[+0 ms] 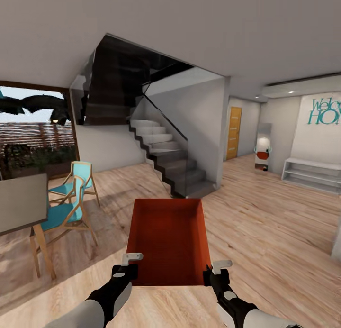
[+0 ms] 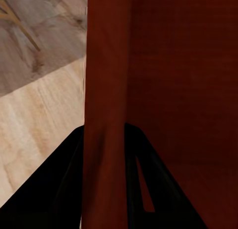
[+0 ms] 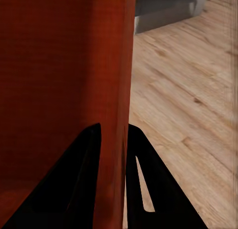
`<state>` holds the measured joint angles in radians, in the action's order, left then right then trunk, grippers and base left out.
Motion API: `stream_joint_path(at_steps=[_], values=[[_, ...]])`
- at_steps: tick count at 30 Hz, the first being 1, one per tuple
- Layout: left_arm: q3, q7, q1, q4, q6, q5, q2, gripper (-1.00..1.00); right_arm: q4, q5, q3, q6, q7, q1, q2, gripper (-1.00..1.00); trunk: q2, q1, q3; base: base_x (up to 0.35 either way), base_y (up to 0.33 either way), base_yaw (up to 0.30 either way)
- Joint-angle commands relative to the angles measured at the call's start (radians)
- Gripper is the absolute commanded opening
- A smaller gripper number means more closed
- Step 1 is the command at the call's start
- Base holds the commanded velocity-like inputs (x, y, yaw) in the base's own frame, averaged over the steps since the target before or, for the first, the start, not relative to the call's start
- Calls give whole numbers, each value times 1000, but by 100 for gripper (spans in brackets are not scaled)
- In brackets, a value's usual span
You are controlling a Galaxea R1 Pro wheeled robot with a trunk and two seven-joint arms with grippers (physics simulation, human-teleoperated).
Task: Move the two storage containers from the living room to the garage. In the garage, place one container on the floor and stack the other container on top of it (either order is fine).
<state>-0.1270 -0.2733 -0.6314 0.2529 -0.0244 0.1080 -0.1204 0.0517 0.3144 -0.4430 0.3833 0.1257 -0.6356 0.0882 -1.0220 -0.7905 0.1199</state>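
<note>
The floor (image 1: pixel 265 223) is of light wood planks and covers the whole room. In the middle, far, a staircase (image 1: pixel 166 157) with grey steps goes up to the left, with a glass panel (image 1: pixel 161 129) on its side and a dark ceiling part above it. At the left there is a big window (image 1: pixel 33 129) that shows a roof and plants outside. Near it stands a grey table (image 1: pixel 21 200) with two turquoise chairs (image 1: pixel 66 209) on wooden legs. Just right of the staircase a corridor leads to an orange wooden door (image 1: pixel 233 132). The right wall (image 1: pixel 317 138) is white, with turquoise letters (image 1: pixel 326 111) and a low white shelf (image 1: pixel 312 174) under them.
</note>
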Motion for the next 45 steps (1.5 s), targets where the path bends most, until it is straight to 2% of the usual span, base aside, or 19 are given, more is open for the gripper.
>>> stream_joint_path(at_steps=[1,45], values=[[18,-12,-1,0,-3,6,10,-100,2,1,10,3,2,-1,0,-100,-1,-1,1,321,0,-264],[18,-12,-1,0,-3,6,10,-100,2,2,10,3,2,-1,-2,-100,-1,-1,1,321,0,-283]])
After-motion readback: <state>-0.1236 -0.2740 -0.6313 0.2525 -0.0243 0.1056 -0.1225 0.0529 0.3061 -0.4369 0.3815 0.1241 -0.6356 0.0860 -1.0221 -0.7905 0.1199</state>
